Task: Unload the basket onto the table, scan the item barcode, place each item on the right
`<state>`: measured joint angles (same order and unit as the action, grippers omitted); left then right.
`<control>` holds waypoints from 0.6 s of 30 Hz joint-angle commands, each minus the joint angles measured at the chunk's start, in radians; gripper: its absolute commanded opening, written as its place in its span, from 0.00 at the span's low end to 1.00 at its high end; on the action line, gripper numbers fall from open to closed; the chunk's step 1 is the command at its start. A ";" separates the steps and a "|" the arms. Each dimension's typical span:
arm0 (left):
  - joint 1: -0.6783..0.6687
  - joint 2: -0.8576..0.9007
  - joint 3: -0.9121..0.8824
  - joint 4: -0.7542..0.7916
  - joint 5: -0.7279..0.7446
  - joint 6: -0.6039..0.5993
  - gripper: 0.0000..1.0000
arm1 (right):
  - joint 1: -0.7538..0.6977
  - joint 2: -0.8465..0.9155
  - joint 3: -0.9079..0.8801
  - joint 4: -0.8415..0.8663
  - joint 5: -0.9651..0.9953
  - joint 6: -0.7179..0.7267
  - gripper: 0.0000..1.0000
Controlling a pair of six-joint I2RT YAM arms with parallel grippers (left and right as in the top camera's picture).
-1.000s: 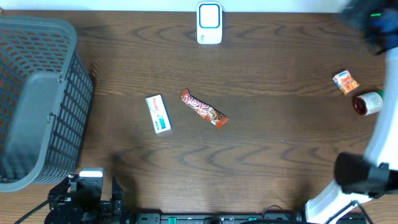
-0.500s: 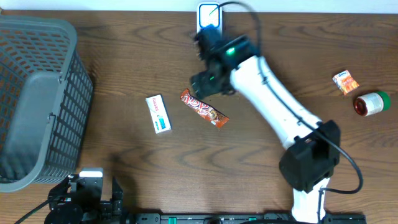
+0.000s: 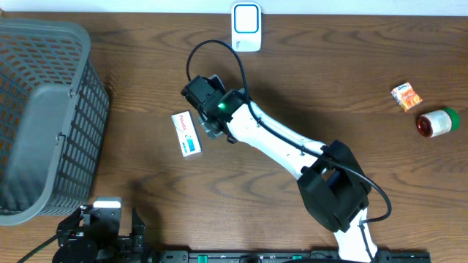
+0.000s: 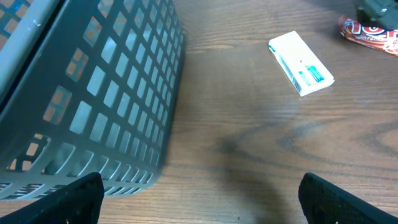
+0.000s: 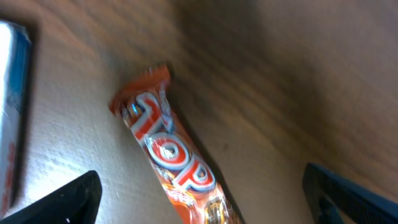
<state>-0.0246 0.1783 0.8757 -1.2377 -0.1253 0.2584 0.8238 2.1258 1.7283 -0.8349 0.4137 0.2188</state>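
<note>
Our right tool [image 5: 205,198] hangs spread wide over the candy bar [image 5: 171,158], which lies flat on the worktop [image 5: 280,93] at lower centre of the wrist view. The bar sits slantwise, so we judge a pinch could skid off the wrapper or, seemingly, clip the neighbouring white box [image 3: 186,134].

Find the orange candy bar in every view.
Overhead: not visible, hidden under the right arm, just right of the white box.
Left wrist: candy bar in the top right corner, cut off.
Right wrist: candy bar at centre, reaching bottom edge.
Landmark: the white box; the blurred strip at right wrist's left edge is probably it.
</note>
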 commanded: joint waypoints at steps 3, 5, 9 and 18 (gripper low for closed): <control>-0.005 -0.006 0.005 0.000 0.006 -0.002 0.99 | 0.023 0.017 0.002 0.067 0.049 -0.018 0.99; -0.005 -0.006 0.005 0.000 0.006 -0.002 0.99 | 0.021 0.048 0.002 0.093 0.049 -0.018 0.99; -0.005 -0.005 0.005 0.000 0.006 -0.002 0.99 | 0.028 0.104 0.002 0.100 0.050 -0.046 0.96; -0.005 -0.005 0.005 0.000 0.006 -0.002 0.99 | 0.074 0.175 0.002 0.119 0.135 -0.097 0.91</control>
<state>-0.0246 0.1783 0.8757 -1.2373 -0.1253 0.2584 0.8921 2.2772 1.7267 -0.7212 0.4881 0.1444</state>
